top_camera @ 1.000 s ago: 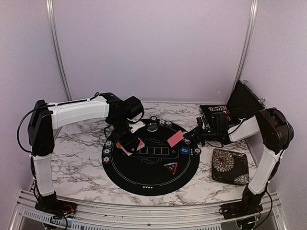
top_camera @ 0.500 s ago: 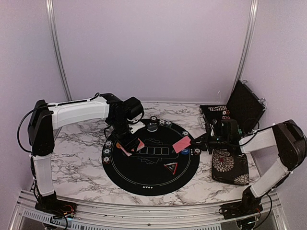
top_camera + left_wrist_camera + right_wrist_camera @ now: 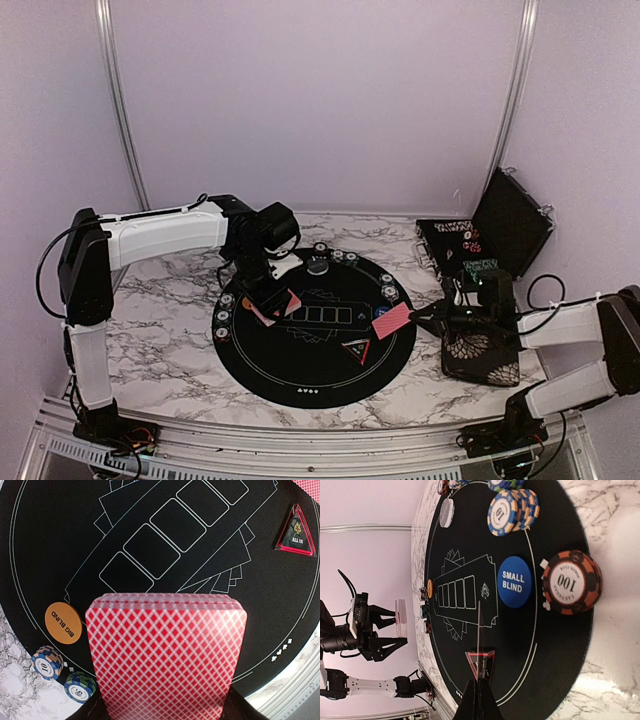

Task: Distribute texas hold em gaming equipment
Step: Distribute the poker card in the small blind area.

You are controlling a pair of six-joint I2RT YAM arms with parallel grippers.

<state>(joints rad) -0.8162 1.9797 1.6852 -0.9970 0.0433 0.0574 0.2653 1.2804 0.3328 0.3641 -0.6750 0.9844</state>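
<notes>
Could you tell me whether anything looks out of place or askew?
Nothing stands out. The chip stacks stand upright at the rim of the mat, the deck sits square in the left hand, and the right hand holds one card.

red-backed deck [image 3: 167, 655]; tilted single card [image 3: 392, 320]

The right claw [image 3: 479, 687] pinches a card [image 3: 479, 635], seen edge-on as a thin line above the black mat [image 3: 470, 540]. The triangle marker [image 3: 481, 661] lies on the mat close to the fingertips. The blue SMALL BLIND button [image 3: 515, 581] sits just beside an orange-and-black 100 chip stack [image 3: 570, 582] at the mat's rim, near the marble worktop [image 3: 615, 510]. Far off, the left claw [image 3: 390, 630] holds a pink-backed deck [image 3: 400, 619].
</notes>
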